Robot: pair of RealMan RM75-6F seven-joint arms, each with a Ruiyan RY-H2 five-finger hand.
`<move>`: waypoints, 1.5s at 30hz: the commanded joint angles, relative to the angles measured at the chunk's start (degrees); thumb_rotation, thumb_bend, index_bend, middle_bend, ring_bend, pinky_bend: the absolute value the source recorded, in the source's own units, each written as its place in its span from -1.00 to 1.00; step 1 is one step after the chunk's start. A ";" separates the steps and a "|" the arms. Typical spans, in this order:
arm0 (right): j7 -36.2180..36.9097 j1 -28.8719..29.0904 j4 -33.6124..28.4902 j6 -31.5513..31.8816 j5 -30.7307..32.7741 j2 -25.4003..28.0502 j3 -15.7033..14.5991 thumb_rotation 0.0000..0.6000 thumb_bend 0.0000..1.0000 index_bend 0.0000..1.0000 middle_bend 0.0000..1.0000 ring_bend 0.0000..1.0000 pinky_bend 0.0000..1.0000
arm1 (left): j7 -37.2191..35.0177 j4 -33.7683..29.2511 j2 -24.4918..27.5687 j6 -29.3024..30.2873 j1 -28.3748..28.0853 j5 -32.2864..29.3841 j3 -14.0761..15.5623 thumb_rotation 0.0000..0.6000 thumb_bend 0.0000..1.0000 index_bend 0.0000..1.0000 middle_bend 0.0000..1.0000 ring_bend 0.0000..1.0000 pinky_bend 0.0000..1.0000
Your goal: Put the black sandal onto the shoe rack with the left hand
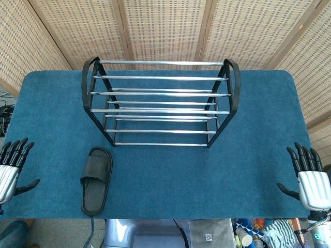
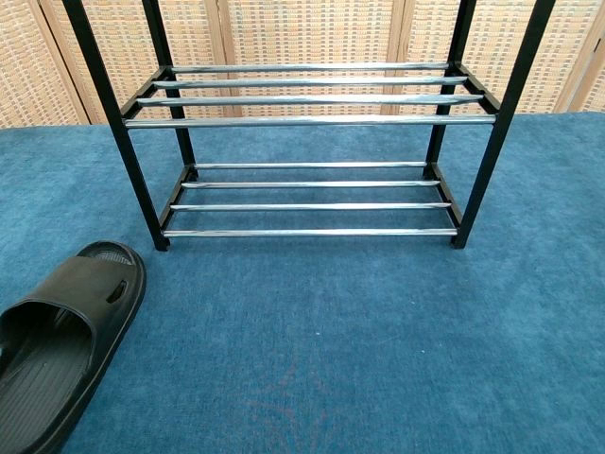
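Note:
The black sandal (image 1: 96, 179) lies flat on the blue table cover, toe toward the rack, in front of the rack's left leg; the chest view has the sandal (image 2: 59, 340) at bottom left. The black-framed shoe rack (image 1: 160, 102) with chrome bars stands at the middle back, its shelves bare; in the chest view the rack (image 2: 312, 151) fills the upper half. My left hand (image 1: 11, 165) hovers at the table's left edge, fingers spread, holding nothing, well left of the sandal. My right hand (image 1: 310, 175) hovers at the right edge, fingers apart and empty. Neither hand appears in the chest view.
The blue cover (image 1: 207, 175) spreads over the whole table. Woven wicker screens (image 1: 165, 26) close off the back. Clutter sits on the floor below the front edge (image 1: 248, 232).

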 commanded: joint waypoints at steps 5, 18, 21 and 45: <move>-0.12 0.07 0.01 -0.15 0.11 -0.07 0.10 1.00 -1.00 -1.00 -1.00 -1.00 -1.00 | -0.09 0.16 0.04 -1.09 -0.46 -0.22 0.13 1.00 -0.74 -1.00 -1.00 -1.00 -1.00; -0.77 0.19 0.05 -0.66 1.92 -0.36 0.97 1.00 -1.00 -1.00 -1.00 -1.00 -1.00 | 5.00 6.44 1.33 -4.30 -7.02 14.40 3.60 1.00 -0.74 -1.00 -1.00 -1.00 -1.00; -1.25 0.30 0.13 -0.99 2.39 -0.60 1.10 1.00 -1.00 -1.00 -1.00 -1.00 -1.00 | 7.53 10.05 1.42 -3.42 -9.25 20.48 4.58 1.00 -0.74 -1.00 -1.00 -1.00 -1.00; -5.02 1.32 1.59 -3.82 5.68 -2.57 1.68 1.00 -1.00 -1.00 -1.00 -1.00 -1.00 | -1.35 31.67 -8.76 -9.59 -27.26 42.74 16.23 1.00 -0.72 -1.00 -1.00 -1.00 -1.00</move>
